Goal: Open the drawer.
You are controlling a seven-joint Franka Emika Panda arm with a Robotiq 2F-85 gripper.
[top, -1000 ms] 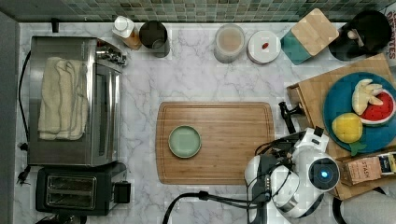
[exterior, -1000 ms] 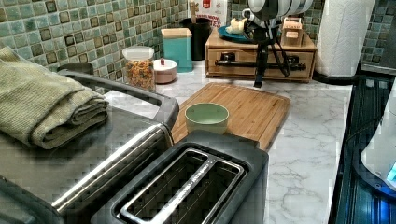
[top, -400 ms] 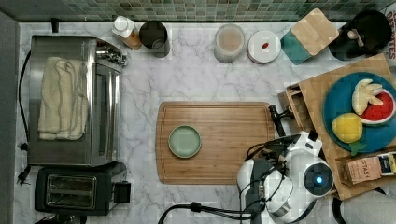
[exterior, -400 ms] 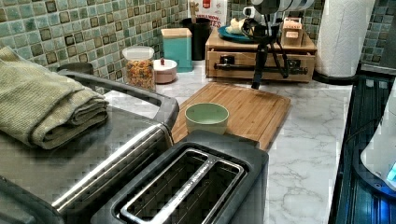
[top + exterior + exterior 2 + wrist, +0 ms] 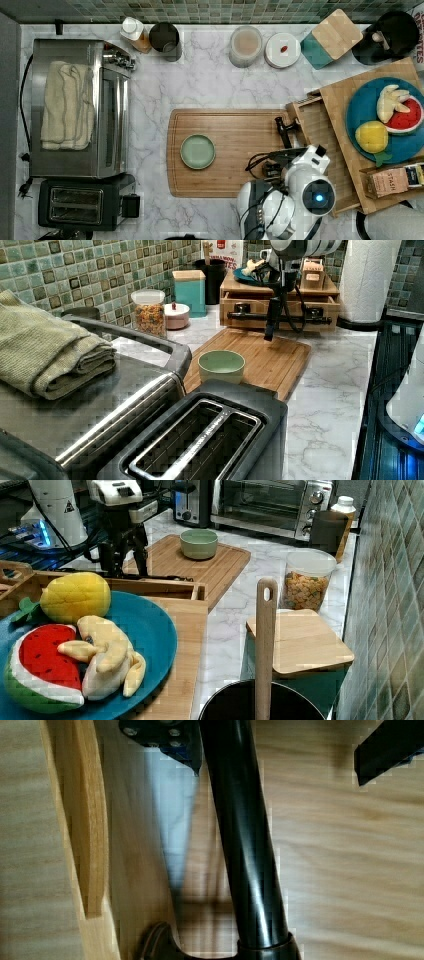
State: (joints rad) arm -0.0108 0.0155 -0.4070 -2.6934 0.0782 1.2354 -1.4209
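We see one end effector [image 5: 270,315] with fingers spread around the bar handle [image 5: 278,317] without clamping it, one drawer [image 5: 320,145] just behind, partly pulled out, one green bowl [image 5: 221,365] on one cutting board [image 5: 260,360] nearer us, worktop [image 5: 325,405] beneath.

Light matt wood on the drawer [image 5: 320,131] with its glossy black bar handle [image 5: 245,845], over a polished marble surface [image 5: 210,75].
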